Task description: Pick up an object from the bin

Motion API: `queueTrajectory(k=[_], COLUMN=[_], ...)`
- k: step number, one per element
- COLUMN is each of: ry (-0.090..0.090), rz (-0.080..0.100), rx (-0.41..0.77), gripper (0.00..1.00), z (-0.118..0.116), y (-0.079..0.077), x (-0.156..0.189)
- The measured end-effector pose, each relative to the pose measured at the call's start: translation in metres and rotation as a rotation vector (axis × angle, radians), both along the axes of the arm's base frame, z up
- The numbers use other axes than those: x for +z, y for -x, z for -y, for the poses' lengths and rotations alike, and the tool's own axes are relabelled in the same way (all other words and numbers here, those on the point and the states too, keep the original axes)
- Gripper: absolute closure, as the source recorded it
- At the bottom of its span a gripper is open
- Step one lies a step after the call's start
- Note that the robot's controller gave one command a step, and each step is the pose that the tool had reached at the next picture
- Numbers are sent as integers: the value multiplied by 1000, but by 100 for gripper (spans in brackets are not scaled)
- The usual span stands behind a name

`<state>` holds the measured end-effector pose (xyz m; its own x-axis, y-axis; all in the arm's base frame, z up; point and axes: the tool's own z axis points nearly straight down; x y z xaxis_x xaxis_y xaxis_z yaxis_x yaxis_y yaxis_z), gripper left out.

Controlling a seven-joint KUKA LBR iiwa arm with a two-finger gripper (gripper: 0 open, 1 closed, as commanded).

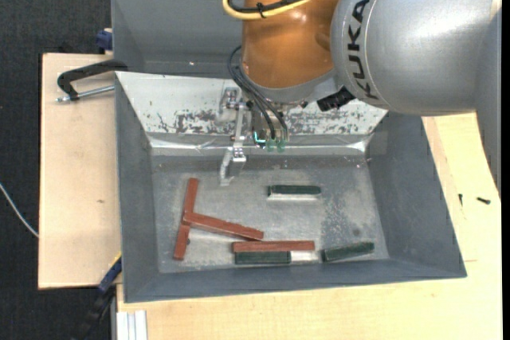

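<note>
Camera view: the grey metal bin (135,195) holds 6 small flat pieces on its floor. The tool (230,170) hangs under the orange cover (287,28) of the arm (422,28), low over a bare part of the floor, near the back wall and a little left of the middle. Nothing is seen in the tool, and I cannot tell if it is spread or pressed together.

The nearest pieces are 2. The long red-brown stick (187,220) lies front-left of the tool, with its far end near it but apart. The dark green bar (293,191) lies alone to the right of the tool, also apart.

A second red-brown stick (225,228) runs from the middle of the long one toward the right, so the 2 make a T shape. Near the front wall, a third red-brown stick (279,245) lies close against the front green bar (261,257). The right green bar (347,252) lies just beside them, a little tilted.
</note>
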<state>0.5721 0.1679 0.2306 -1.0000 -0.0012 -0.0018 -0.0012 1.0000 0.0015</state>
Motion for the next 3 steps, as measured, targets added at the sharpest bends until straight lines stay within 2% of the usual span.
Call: queueTrajectory(k=[1, 2, 3], ry=[-2, 0, -4], rz=[6, 2, -3], rx=[0, 82, 58], gripper=[0, 0, 100], z=[-1, -13, 5], y=[7, 24, 44], x=[-48, -110, -154])
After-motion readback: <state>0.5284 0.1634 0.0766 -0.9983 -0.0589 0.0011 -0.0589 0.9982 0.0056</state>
